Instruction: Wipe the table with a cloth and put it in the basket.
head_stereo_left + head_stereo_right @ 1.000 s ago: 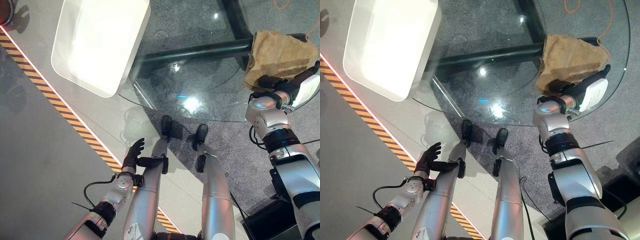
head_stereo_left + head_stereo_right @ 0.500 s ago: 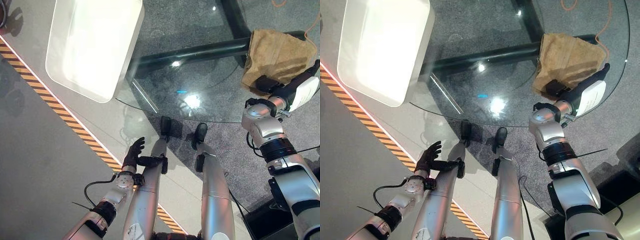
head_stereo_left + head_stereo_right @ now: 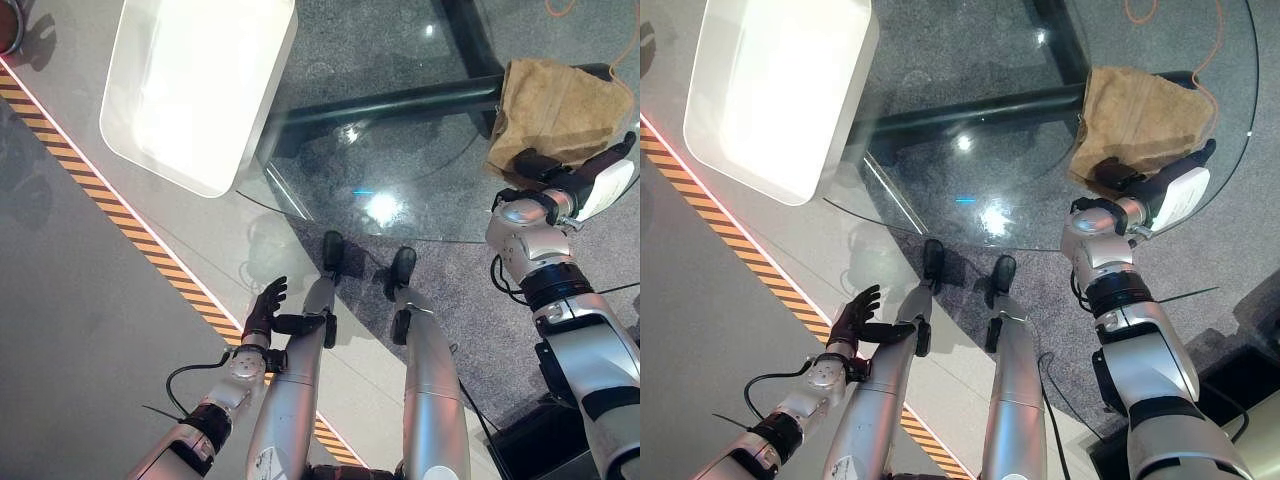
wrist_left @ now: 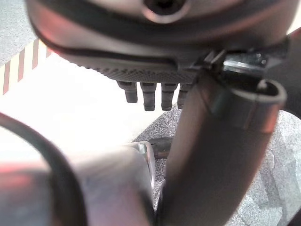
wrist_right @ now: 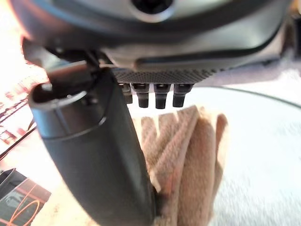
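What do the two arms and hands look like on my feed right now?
Both arms are silver-grey metal with rounded joints and black bands between the segments. Each ends in a dark hand: the left hand is all black, and the right hand carries a white cover on its back. In the wrist views the palms have a fine dotted texture.

The round glass table [image 3: 940,190] lies open across its middle and near edge, nothing on the glass there to block a hand. At its left edge the white basket [image 3: 780,95] overhangs the rim and closes that side. At the right edge the tan cloth [image 3: 1140,115] sits bunched, the right hand [image 3: 1145,185] against its near side. The left hand [image 3: 855,315] hangs low, well clear of the table.
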{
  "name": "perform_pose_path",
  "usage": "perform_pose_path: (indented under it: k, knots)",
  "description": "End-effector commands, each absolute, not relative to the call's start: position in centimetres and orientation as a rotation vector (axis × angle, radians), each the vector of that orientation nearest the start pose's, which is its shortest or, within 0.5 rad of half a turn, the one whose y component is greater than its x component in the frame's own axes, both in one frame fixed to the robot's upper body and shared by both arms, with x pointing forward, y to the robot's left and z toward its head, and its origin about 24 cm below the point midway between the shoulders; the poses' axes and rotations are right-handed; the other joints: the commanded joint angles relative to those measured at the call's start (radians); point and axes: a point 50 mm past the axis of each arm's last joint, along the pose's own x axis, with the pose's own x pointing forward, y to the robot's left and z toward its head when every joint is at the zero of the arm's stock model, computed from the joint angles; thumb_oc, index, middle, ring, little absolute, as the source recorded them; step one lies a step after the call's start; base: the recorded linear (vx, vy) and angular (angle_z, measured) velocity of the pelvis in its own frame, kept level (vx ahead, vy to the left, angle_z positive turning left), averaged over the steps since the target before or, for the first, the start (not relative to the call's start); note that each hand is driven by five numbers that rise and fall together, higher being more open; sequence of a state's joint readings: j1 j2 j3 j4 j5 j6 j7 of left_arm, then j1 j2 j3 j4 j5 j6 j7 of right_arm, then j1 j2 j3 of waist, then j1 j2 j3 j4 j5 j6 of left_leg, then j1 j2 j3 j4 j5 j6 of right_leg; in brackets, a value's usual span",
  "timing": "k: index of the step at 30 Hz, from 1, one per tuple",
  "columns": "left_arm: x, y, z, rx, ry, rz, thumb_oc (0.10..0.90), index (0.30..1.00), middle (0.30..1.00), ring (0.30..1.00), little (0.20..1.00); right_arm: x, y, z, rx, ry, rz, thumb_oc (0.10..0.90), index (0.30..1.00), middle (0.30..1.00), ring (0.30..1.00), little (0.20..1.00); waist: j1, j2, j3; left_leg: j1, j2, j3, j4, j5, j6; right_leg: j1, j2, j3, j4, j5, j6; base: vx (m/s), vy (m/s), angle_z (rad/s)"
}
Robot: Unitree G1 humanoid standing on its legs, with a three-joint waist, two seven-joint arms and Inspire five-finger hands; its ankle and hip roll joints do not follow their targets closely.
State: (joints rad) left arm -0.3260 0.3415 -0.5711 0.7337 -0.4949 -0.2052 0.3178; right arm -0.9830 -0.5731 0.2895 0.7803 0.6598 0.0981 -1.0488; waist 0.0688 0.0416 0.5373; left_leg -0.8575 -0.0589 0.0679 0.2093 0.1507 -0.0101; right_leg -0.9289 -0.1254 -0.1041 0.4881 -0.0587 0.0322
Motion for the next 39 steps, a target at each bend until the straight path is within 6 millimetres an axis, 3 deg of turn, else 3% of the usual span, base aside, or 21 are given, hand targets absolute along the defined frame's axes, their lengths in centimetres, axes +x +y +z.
perform_pose_path:
  k: [1, 3, 9, 10, 11, 13, 14, 24, 39]
  knots:
    - [25.8, 16.3, -5.3, 0.142, 0.378, 0.033, 0.8, 0.9, 0.9, 0.9, 0.9, 37.4, -30.3, 20.6, 0.15, -0.059, -0.983, 0.8, 0.9, 0.9, 0.9, 0.9, 0.013, 0.065, -0.017, -0.028, -0.017, -0.042, 0.161, -0.167, 0.003, 0.018, 0.002, -0.033, -0.156, 0.124, 0.053, 0.0, 0.0, 0.0]
    - [25.7, 16.4, -5.3, 0.145, 0.378, 0.029, 0.8, 0.9, 0.9, 0.9, 0.9, 37.8, -29.9, 20.6, 0.229, -0.072, -0.887, 0.8, 0.9, 0.9, 0.9, 0.9, 0.016, 0.064, -0.017, -0.029, -0.018, -0.044, 0.159, -0.167, 0.003, 0.017, 0.002, -0.038, -0.159, 0.125, 0.051, 0.0, 0.0, 0.0]
    - [25.6, 16.3, -5.3, 0.143, 0.378, 0.032, 0.8, 0.9, 0.9, 0.9, 0.9, 38.7, -27.6, 22.0, 0.068, -0.142, -0.655, 0.8, 0.9, 0.9, 0.9, 0.9, 0.014, 0.061, -0.017, -0.035, -0.019, -0.042, 0.159, -0.162, 0.002, 0.008, 0.003, -0.036, -0.157, 0.125, 0.049, 0.0, 0.007, 0.0]
    - [25.7, 16.3, -5.2, 0.138, 0.377, 0.034, 0.8, 0.9, 0.9, 0.9, 0.9, 38.8, -27.1, 22.4, 0.021, -0.153, -0.611, 0.55, 0.686, 0.686, 0.686, 0.65, 0.013, 0.061, -0.017, -0.033, -0.018, -0.04, 0.157, -0.161, 0.001, 0.007, 0.002, -0.036, -0.154, 0.124, 0.05, 0.0, 0.051, -0.01]
    - [25.7, 16.3, -5.2, 0.136, 0.376, 0.035, 0.8, 0.9, 0.9, 0.9, 0.9, 38.8, -27.0, 22.5, -0.004, -0.157, -0.602, 0.418, 0.573, 0.573, 0.573, 0.518, 0.012, 0.062, -0.017, -0.033, -0.017, -0.039, 0.159, -0.162, 0.001, 0.006, 0.002, -0.035, -0.151, 0.122, 0.05, 0.01, 0.056, -0.03]
    - [25.7, 16.4, -5.2, 0.131, 0.374, 0.039, 0.8, 0.9, 0.9, 0.9, 0.9, 38.8, -26.8, 22.8, -0.057, -0.163, -0.58, 0.267, 0.444, 0.444, 0.444, 0.367, 0.011, 0.061, -0.017, -0.034, -0.018, -0.038, 0.162, -0.163, 0.001, 0.004, 0.002, -0.034, -0.148, 0.12, 0.05, 0.01, 0.039, -0.03]
    - [25.8, 16.4, -5.1, 0.13, 0.373, 0.04, 0.8, 0.9, 0.9, 0.9, 0.9, 38.8, -26.8, 22.9, -0.07, -0.163, -0.571, 0.1, 0.3, 0.3, 0.3, 0.2, 0.011, 0.061, -0.017, -0.035, -0.018, -0.037, 0.163, -0.163, 0.001, 0.004, 0.002, -0.033, -0.148, 0.12, 0.05, 0.0, 0.031, -0.01]
    - [25.7, 16.6, -5.2, 0.121, 0.379, 0.045, 0.8, 0.9, 0.9, 0.9, 0.9, 38.8, -26.3, 23.9, -0.149, -0.166, -0.585, 0.1, 0.3, 0.3, 0.3, 0.2, 0.019, 0.05, -0.017, -0.038, -0.019, -0.044, 0.165, -0.164, 0.006, 0.004, 0.004, -0.036, -0.139, 0.116, 0.054, 0.0, 0.0, 0.0]
    - [25.5, 16.7, -5.2, 0.114, 0.373, 0.041, 0.8, 0.9, 0.9, 0.9, 0.9, 39.2, -25.3, 23.4, -0.177, -0.125, -0.56, 0.1, 0.3, 0.3, 0.3, 0.2, 0.036, 0.051, -0.017, -0.045, -0.025, -0.05, 0.168, -0.168, 0.015, 0.003, 0.0, -0.043, -0.136, 0.117, 0.059, 0.0, 0.017, 0.02]
